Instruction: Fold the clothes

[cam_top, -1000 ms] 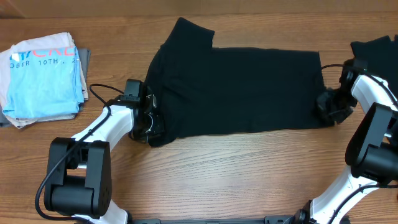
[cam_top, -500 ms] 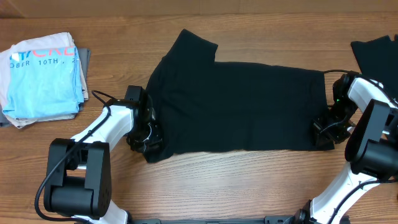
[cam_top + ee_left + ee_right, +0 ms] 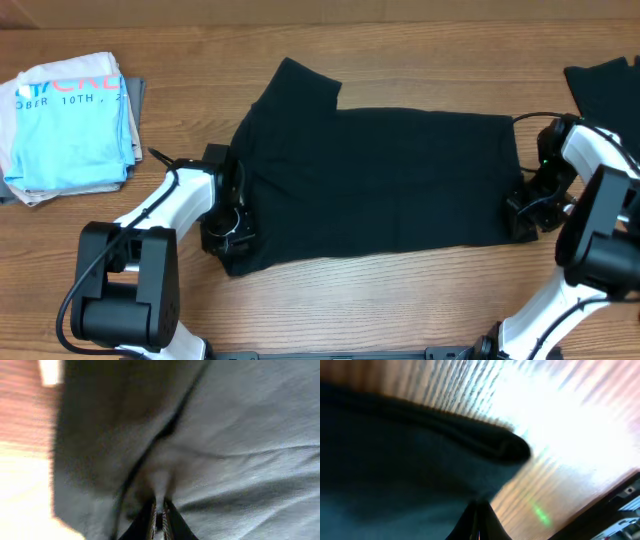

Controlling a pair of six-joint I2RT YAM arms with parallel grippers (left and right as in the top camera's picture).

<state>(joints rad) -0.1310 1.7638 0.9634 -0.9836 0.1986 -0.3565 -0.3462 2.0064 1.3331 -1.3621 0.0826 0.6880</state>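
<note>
Cloth spread flat across the middle of the overhead frame: black T-shirt [image 3: 370,180], one sleeve pointing toward the top edge, lower edge slanting down to the left. Below it, wooden table [image 3: 380,300] showing along the bottom of the frame. At upper left, well apart, folded light-blue T-shirt [image 3: 70,130]; at upper right, second black garment [image 3: 605,85]. At the shirt's lower-left corner, left gripper [image 3: 232,245], fingers [image 3: 150,522] nearly together, pinching bunched fabric. At the lower-right corner, right gripper [image 3: 518,220], narrow, clamped on a folded edge.

A brown wooden table [image 3: 400,300] carries a plain black short-sleeved T-shirt [image 3: 380,180] spread flat centrally, a folded light-blue lettered T-shirt [image 3: 70,125] far left, another black garment [image 3: 610,85] far right.
</note>
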